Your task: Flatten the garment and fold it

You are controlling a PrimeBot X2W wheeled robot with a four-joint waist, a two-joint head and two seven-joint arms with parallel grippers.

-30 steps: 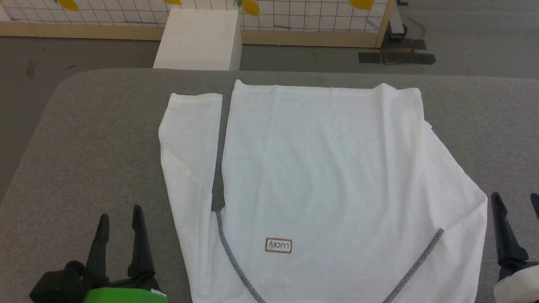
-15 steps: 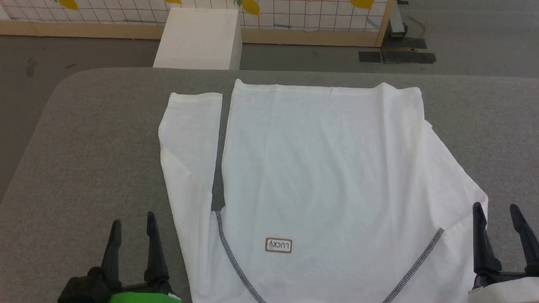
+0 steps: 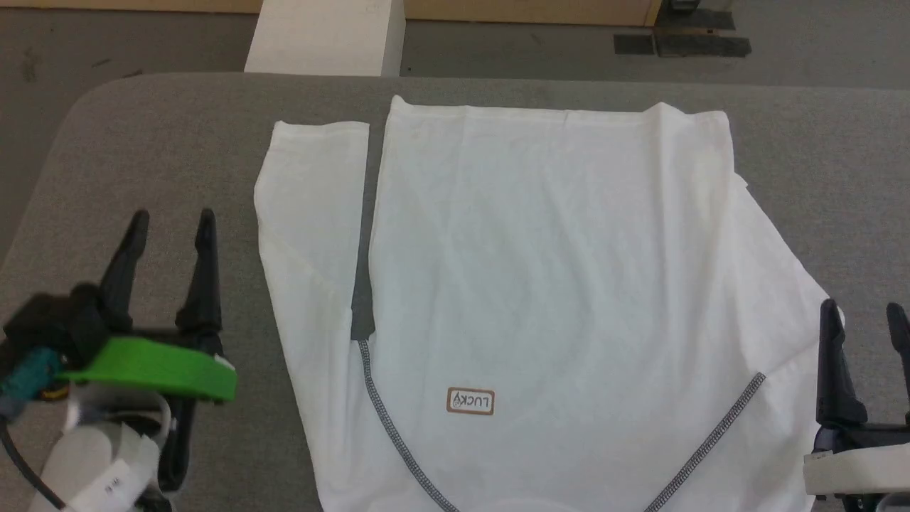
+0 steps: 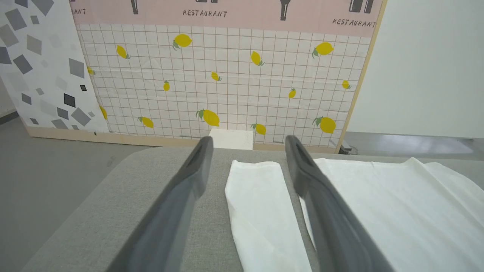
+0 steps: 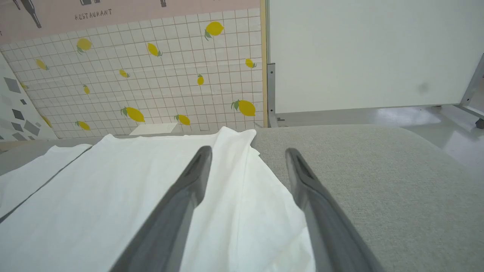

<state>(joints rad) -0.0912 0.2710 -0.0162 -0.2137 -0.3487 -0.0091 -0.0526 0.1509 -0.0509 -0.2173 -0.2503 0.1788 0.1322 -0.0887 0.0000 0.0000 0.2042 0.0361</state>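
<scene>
A staged test lab; a printed lemon-tile backdrop [image 4: 234, 87] lettered RESTAURANT stands in a wooden frame [image 4: 361, 75]; a bare white partition [image 5: 359, 53] beside it; grey floor [image 4: 49, 162]; grey worktop [image 3: 163, 156].

Long dark jaws, green wrist collar [image 3: 153, 368], pale forearms [image 3: 96, 462], black cable [image 3: 15, 455].

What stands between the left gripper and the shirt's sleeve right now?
Nothing visible. Only bare grey table lies between the open left gripper and the garment's sleeve edge. The white box sits beyond the table's far edge, out of the way.
</scene>
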